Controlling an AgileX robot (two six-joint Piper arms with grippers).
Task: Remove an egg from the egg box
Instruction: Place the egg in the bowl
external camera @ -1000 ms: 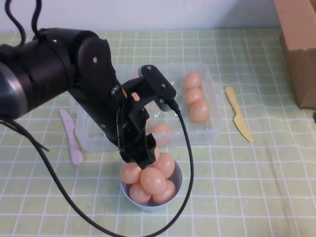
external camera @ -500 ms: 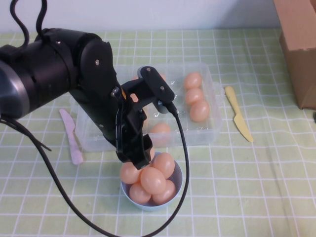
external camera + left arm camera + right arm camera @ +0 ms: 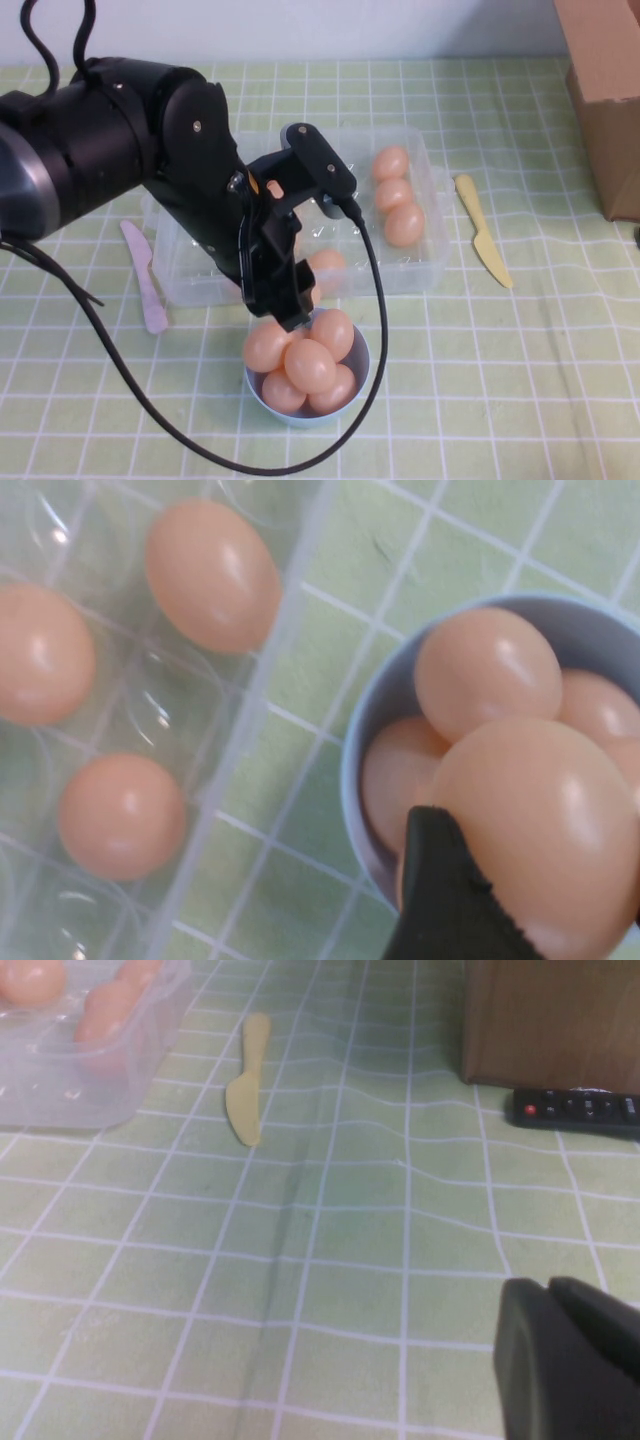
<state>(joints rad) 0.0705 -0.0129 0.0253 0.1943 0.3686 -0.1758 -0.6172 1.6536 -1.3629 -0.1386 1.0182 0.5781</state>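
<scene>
My left gripper hangs just past the near wall of the egg box, over the rim of the blue bowl. Its jaws are clamped on the egg — held in the air above the heaped bowl, clear of the eggs in it. Several eggs sit in the box. My right gripper rests low over bare cloth — jaws together — with the yellow knife and remote well apart.
</scene>
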